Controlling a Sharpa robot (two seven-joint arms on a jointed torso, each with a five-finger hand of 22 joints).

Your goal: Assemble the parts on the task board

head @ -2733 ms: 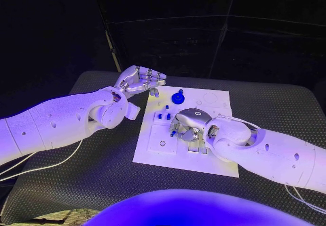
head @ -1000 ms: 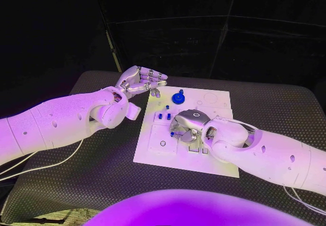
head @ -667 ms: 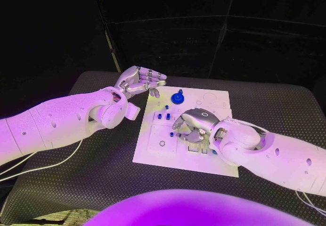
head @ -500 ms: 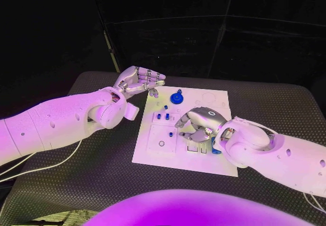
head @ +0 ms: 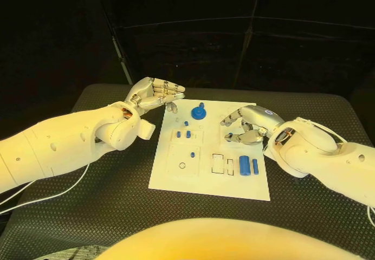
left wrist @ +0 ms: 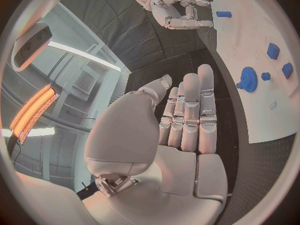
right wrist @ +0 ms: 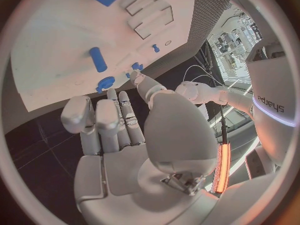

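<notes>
Trouble from here would come mostly from your right robot hand point(head: 246, 128), which hangs over the right part of the task board point(head: 176, 174) with its fingers curled loosely inward and, as far as the head view and its own wrist view show, nothing between them. Just in front of it a blue cylinder point(head: 244, 163) and a thinner blue pin point(head: 256, 166) lie flat on the board beside two open rectangular slots point(head: 224, 164); both are round and would likely roll if you brush them with a knuckle on the way down, so a careless descent could push them off the white plate onto the counter point(head: 94, 200). The blue gear point(head: 198, 113) stands near the far edge, and small blue blocks point(head: 183, 134) sit left of centre, close enough together that a wide reach may knock one while aiming for another. Your left robot hand point(head: 153, 93) is raised off the board's far left corner, fingers pressed side by side and bent toward the thumb, holding nothing. If you swing it in while the right one works, the two could collide over the gear. The board looks unclamped, so a sideways shove might slide it.
</notes>
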